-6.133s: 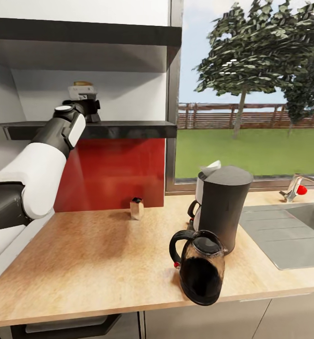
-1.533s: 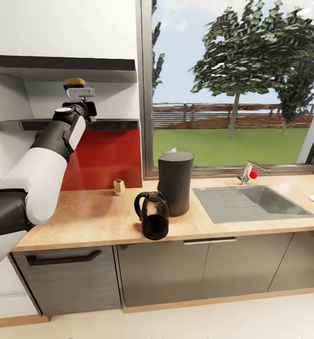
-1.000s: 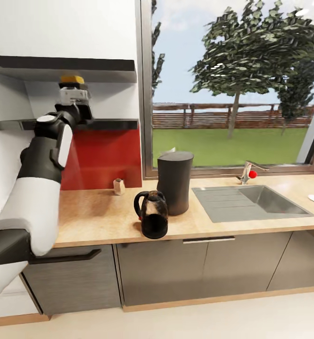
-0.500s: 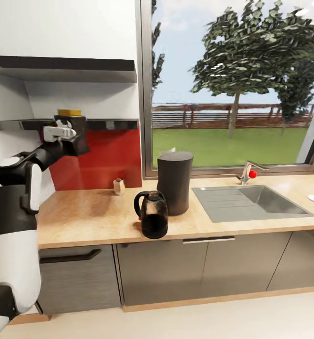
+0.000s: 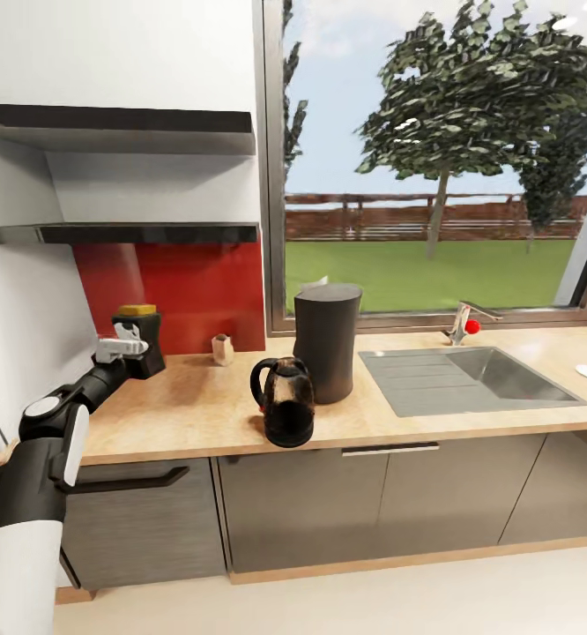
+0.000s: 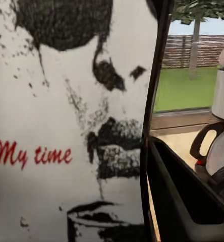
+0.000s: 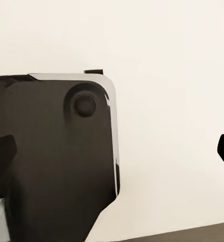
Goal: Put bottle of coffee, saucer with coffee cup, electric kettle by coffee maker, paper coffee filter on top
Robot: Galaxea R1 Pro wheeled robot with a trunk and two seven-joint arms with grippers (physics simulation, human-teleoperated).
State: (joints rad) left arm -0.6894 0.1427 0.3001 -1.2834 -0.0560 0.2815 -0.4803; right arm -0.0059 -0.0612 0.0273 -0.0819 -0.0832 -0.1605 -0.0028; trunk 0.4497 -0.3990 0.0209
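The left pincer (image 5: 139, 346) is pinched on the coffee bottle (image 5: 141, 338), a dark, squat bottle with a flat yellow cap, holding it low over the far left end of the desk (image 5: 196, 410), close in front of the red wall panel (image 5: 188, 295). Whether the bottle's base touches the wood cannot be told. The arm behind it has a black forearm with a white plate and a white upper sleeve.

In the left wrist view the bottle (image 6: 71, 121) is pressed close to the lens: a pale, matte label with rough black speckled print and red script reading "My time". A dark finger (image 6: 185, 196) runs along its edge, a detail the head view is too distant to give. Past it that view catches the handle of the coffee maker's jug and a strip of window.

Outward along the light, grainy wooden desk, a small tan block (image 5: 223, 349) sits by the panel. Further right stands the kettle (image 5: 285, 404), rounded, glossy and dark with a loop handle, just in front of the coffee maker (image 5: 327, 339), a tall matte black cylinder. Beyond lie a grey steel sink (image 5: 496, 375) with a ribbed drainer and a tap (image 5: 464, 322) with a red knob. Two dark shelves (image 5: 130, 233) hang above.

The right pincer (image 7: 117, 161) shows spread, its dark tips far apart, with a black, round-cornered panel between them against a plain white wall.
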